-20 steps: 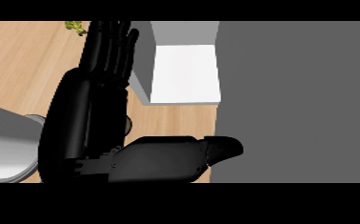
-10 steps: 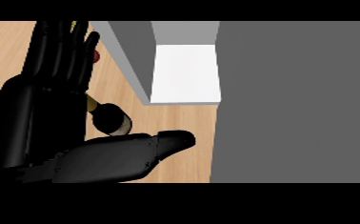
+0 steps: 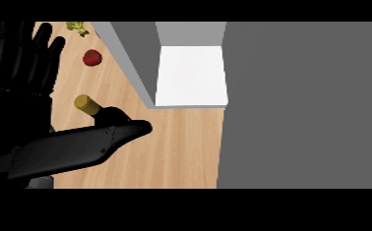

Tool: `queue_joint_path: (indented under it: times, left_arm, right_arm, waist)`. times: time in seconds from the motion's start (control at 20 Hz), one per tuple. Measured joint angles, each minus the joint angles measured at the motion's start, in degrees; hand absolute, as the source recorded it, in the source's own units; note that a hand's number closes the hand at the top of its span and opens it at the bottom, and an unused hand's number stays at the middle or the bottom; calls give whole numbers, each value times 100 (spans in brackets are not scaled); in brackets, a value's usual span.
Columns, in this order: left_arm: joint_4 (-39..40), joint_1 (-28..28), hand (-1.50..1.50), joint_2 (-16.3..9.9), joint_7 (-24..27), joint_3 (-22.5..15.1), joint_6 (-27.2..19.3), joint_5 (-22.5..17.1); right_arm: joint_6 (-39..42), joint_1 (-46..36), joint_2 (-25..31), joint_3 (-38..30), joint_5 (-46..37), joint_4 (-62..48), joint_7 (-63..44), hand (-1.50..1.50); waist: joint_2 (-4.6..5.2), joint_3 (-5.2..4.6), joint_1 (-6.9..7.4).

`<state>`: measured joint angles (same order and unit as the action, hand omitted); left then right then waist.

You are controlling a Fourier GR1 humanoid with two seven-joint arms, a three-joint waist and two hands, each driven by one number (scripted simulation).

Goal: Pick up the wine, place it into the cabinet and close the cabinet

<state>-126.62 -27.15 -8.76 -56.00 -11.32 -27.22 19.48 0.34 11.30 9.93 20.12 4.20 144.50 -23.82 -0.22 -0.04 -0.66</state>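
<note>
My left hand [image 3: 33, 85] has slid left, fingers spread, thumb beside the wine [image 3: 98, 109], now uncovered; nothing's gripped, and the cabinet [image 3: 190, 75] still waits open.

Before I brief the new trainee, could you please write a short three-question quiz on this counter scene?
1. True or false: the wine bottle already stands inside the cabinet.
2. The small red item lies: A) on the wooden counter, B) inside the cabinet, C) in the left hand.
3. Fill in: the bottle's top is ___ in colour.

Key: 1 false; 2 A; 3 gold.
</note>
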Motion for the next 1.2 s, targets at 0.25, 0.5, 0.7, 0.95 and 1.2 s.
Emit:
queue_joint_path:
  times: [0.25, 0.5, 0.7, 0.95, 1.2]
  left_arm:
    - [-111, 367, -150, -183, 216, 410, 149, -384]
    - [-4, 859, -150, -223, 688, 632, 307, -771]
    - [129, 1325, -150, -190, 1192, 828, 464, -1140]
    - [415, 1752, -150, -125, 1705, 975, 645, -1435]
    - [950, 2129, -150, -80, 2485, 1161, 968, -1819]
  right_arm:
    - [-81, -117, -12, 156, -26, -3, -109, -150]
    - [-92, -140, 26, 108, -28, 7, -73, -150]
    - [-136, -245, 3, 86, -34, -8, -110, -150]
    - [-158, -242, 59, 144, -47, 7, -166, -150]
    - [-232, -208, 51, 261, -69, 15, -103, -150]
  waist:
    - [1, -3, 13]
    - [5, -3, -3]
    - [8, -4, 9]
    - [6, -4, -5]
    - [5, -5, -27]
